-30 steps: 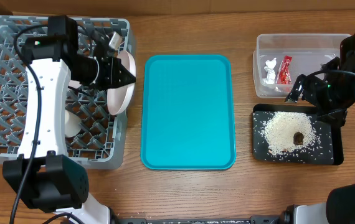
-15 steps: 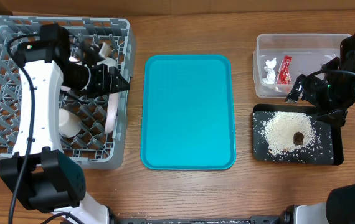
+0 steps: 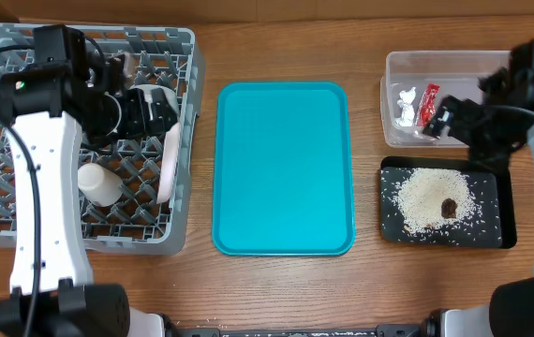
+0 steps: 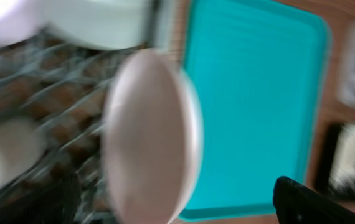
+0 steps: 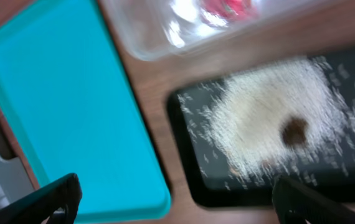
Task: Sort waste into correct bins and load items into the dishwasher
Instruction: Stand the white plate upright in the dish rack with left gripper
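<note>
A pale pink bowl (image 3: 168,161) stands on edge in the large square grey plastic dish rack (image 3: 80,241), just below the left gripper (image 3: 159,114) and close against the rack wall beyond its tips. The left wrist view is badly blurred. The fingers (image 4: 314,202) show only as dark shapes at the bottom corners, spread wide, with the bowl between them and neither one touching it. The bowl's lower rim is lost in the lattice. Behind this gripper a pale dish (image 4: 96,25) is cut off by the frame edge and mostly covered by the arm from above. A small white cup (image 3: 98,183) sits in the rack beside the arm. Past the rack wall a narrow strip of wooden table (image 3: 370,281) leads to a bare teal rectangular serving tray (image 3: 283,168). The right gripper (image 3: 443,117) hovers fully spread and empty over the near edge of a clear rectangular plastic tub (image 3: 454,61), hiding its corner. A red snack wrapper (image 3: 427,103) and a crumpled white tissue (image 3: 405,103) lie inside, just ahead of the tips. Beneath the gripper, a flat black rectangular tray (image 3: 492,225) holds loose white rice grains (image 3: 426,198) and a small brown food lump (image 3: 450,208).
</note>
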You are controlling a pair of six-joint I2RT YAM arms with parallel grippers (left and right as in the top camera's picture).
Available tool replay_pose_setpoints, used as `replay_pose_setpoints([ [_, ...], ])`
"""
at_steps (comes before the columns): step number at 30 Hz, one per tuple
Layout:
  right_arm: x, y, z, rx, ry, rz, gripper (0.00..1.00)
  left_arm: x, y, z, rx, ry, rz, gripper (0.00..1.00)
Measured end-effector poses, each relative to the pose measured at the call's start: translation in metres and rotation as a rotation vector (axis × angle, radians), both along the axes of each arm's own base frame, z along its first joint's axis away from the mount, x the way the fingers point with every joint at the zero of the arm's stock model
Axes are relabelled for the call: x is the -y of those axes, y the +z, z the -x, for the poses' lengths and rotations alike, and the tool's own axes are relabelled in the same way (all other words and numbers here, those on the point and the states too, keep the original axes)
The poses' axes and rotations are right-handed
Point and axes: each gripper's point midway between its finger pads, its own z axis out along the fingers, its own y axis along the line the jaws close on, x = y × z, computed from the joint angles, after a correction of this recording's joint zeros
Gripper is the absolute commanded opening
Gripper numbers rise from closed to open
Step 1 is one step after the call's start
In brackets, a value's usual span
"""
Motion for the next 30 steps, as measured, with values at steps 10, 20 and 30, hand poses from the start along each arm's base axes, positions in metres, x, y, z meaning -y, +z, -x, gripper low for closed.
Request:
replay_pose_setpoints([
  [10, -0.082, 0.002, -0.032, 0.166, 0.303, 0.083, 1.00, -0.014, -0.030, 0.037, -0.255, 0.080, -0.133, 1.00],
  [20, -0.058, -0.013, -0.018, 0.054, 0.252, 0.073, 1.00, -0.009, -0.056, 0.070, -0.354, 0.039, -0.191, 1.00],
  [30, -0.055, -0.022, -0.001, 0.229, 0.235, 0.063, 1.00, 0.002, -0.040, 0.114, 0.054, 0.043, -0.211, 1.00],
])
